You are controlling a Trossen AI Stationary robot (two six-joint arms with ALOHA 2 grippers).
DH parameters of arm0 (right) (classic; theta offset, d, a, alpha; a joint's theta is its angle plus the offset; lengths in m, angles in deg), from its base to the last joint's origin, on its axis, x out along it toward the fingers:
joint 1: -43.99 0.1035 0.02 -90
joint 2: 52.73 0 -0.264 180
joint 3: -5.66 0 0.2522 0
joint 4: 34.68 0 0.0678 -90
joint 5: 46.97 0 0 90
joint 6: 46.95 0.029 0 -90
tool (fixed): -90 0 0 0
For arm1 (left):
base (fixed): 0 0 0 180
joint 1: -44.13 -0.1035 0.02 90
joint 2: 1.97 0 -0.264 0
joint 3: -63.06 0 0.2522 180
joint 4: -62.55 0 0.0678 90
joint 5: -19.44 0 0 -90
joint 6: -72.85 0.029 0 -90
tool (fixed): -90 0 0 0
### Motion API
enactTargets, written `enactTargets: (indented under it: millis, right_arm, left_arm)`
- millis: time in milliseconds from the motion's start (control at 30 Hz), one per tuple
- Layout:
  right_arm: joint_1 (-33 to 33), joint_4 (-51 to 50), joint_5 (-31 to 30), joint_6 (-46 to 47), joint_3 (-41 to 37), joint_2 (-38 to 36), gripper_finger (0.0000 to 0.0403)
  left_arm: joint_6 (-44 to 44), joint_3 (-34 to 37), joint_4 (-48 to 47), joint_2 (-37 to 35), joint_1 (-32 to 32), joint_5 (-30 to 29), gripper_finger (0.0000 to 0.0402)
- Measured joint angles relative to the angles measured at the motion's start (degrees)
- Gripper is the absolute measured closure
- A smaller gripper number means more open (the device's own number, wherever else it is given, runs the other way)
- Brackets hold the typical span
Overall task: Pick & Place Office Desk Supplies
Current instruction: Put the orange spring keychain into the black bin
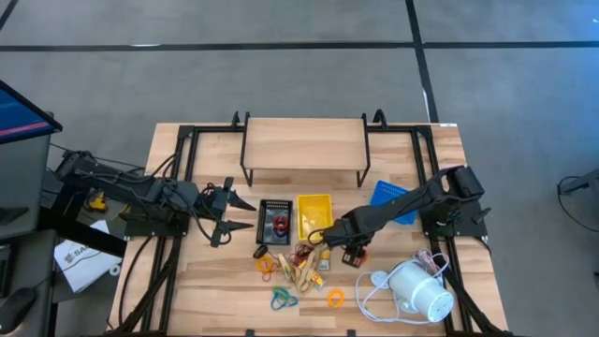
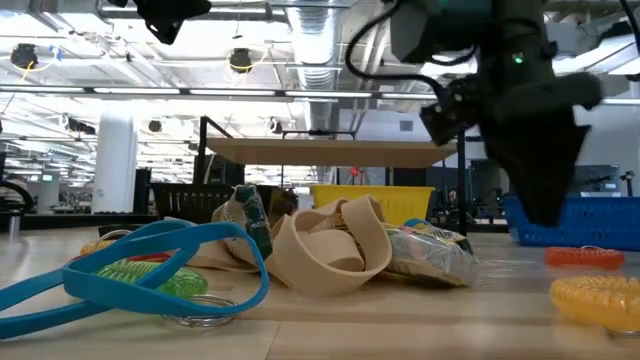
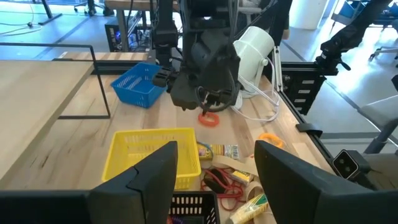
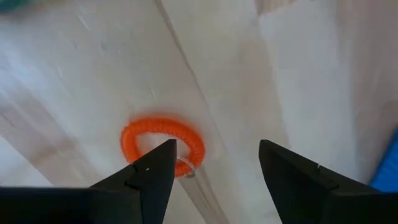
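An orange coil ring (image 4: 163, 142) lies flat on the wooden table (image 1: 215, 281), just right of the pile of office desk supplies (image 1: 292, 262). My right gripper (image 4: 217, 149) hangs open over it, pointing down. One fingertip (image 4: 155, 163) stands above the ring's edge, and nothing is between the fingers. In the low view the right gripper (image 2: 545, 215) ends clear of the tabletop, the ring (image 2: 585, 257) lower beside it. My left gripper (image 1: 234, 213) waits open at the left, raised, aimed at the trays.
A black mesh tray (image 1: 274, 222), a yellow tray (image 1: 314, 213) and a blue tray (image 1: 388, 197) stand behind the pile. A white cylinder with a cord (image 1: 418, 290) lies at the near right. A wooden shelf on a black frame (image 1: 304, 140) stands at the back.
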Motion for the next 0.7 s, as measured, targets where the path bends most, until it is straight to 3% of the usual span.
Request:
enactTargets:
  millis: [467, 567, 700]
  right_arm:
    - [-0.3, 10.3, 1.82, 1.54, -8.68, -0.44, 0.0189]
    - [-0.15, 11.83, 0.78, 1.03, -10.23, -0.61, 0.0241]
    - [0.63, 12.43, -1.28, 0.46, -10.66, -0.69, 0.0374]
  left_arm:
    - [0.0, 0.0, -0.24, 0.0, 0.0, 0.04, 0.0193]
    - [0.0, 0.0, -0.22, 0.0, 0.0, 0.05, 0.0193]
    - [0.0, 0.0, -0.22, 0.0, 0.0, 0.1, 0.0193]
